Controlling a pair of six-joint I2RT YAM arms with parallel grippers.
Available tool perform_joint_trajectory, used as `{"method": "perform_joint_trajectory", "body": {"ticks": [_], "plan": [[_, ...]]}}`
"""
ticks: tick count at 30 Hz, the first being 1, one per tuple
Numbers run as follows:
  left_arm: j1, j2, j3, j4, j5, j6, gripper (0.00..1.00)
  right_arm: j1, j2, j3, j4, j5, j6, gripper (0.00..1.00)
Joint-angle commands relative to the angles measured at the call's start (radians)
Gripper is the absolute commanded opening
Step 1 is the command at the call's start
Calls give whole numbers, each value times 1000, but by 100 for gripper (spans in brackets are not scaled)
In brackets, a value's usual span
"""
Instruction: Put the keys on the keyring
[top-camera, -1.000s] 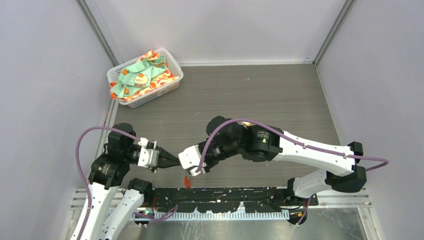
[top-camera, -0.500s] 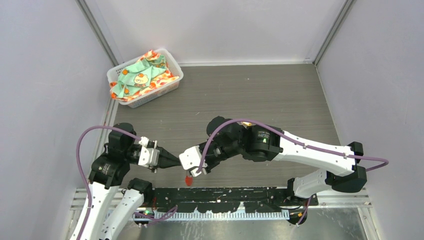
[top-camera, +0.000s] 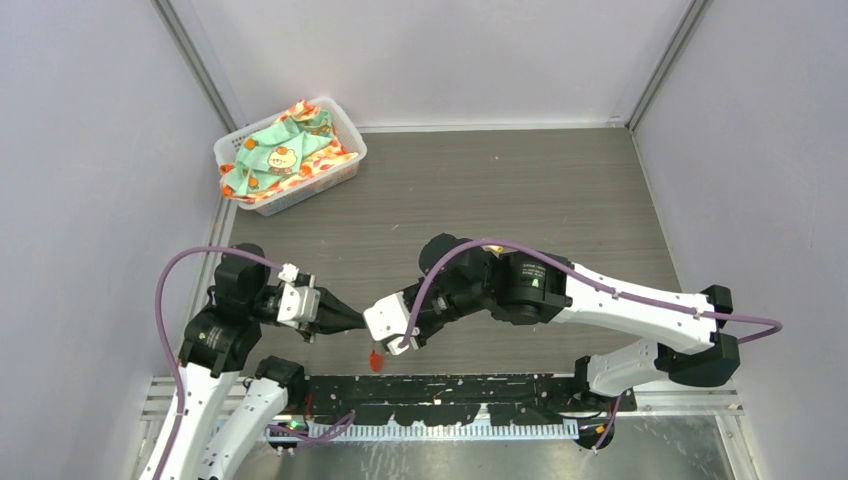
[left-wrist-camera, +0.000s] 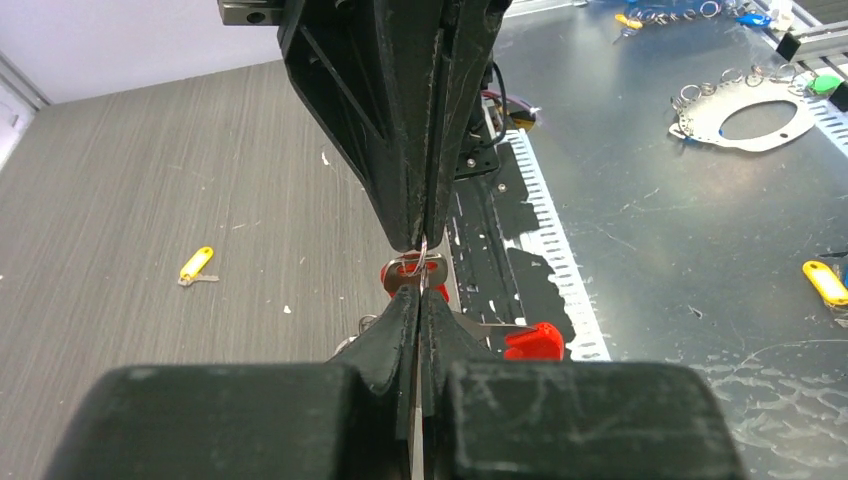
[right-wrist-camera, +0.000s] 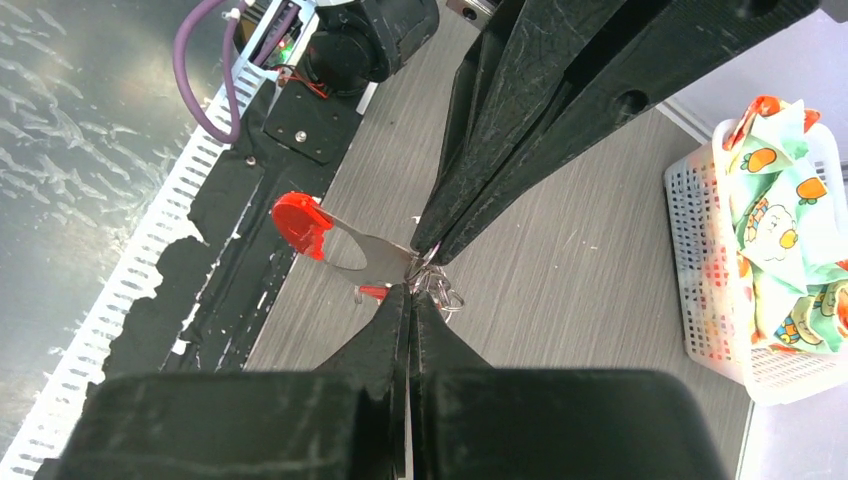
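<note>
Well, red-tagged key (right-wrist-camera: 300, 222) (tag lettering unreadable)

I can read no word, number or brand anywhere here. The joint housing of my right arm (top-camera: 527, 281) carries a small pale mark with a green dot beside it, too small from above to make out. The cloth (top-camera: 285, 150) in the white basket (top-camera: 345, 172) is printed with a cartoon face and orange carrots, and I can find no letters among them. The yellow key (left-wrist-camera: 197, 264) lying on the counter (left-wrist-camera: 150, 180) shows a plain tag face, though it is small and far from my fingers.
</note>
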Motion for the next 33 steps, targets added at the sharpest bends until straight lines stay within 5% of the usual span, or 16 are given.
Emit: {"method": "perform_joint_trajectory", "body": {"ticks": [1, 10, 20, 33], "plan": [[0, -8, -11, 160, 0, -137, 0, -2, -44, -14, -25, 6, -11, 1], [0, -11, -12, 191, -4, -192, 0, 0, -61, -50, 15, 59, -15, 1], [0, -60, -132, 529, -54, -586, 0, 14, -108, -157, 175, 163, -7, 1], [0, -80, -171, 643, -202, -703, 0, 27, -170, -243, 291, 223, -4, 1]]}}
